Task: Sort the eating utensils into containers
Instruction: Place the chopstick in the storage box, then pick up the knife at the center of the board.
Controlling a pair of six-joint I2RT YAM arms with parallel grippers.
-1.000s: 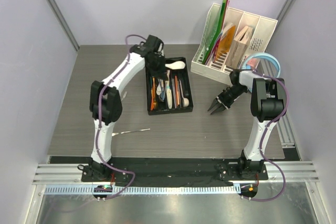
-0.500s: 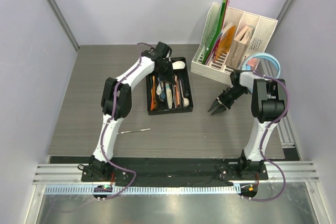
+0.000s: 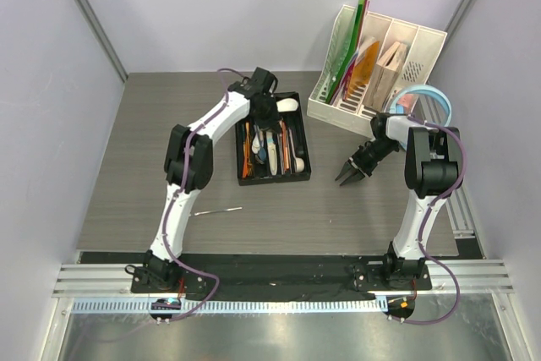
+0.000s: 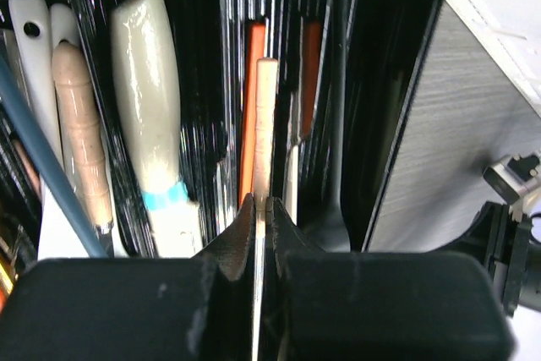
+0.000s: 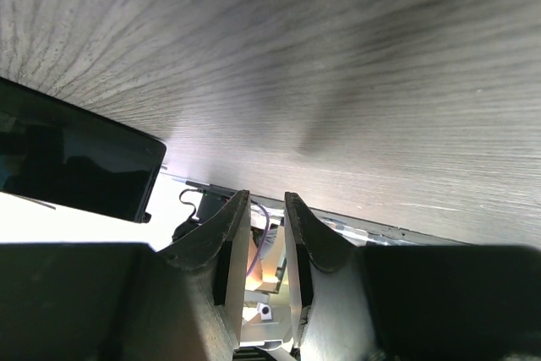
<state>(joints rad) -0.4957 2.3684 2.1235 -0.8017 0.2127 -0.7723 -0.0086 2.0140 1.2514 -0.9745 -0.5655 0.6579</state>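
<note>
Top view: sat high behind the arm bases and faced forward and down. It was far off and took in the whole table (image 3: 127, 166).
Left wrist: looked along the left gripper (image 4: 260, 205) down into the tray (image 4: 397, 124), very near.
Right wrist: looked past the right gripper (image 5: 266, 200) across the table top, low and near.
Shared: top and left wrist both caught the tray. Top and right wrist both caught the table.
</note>
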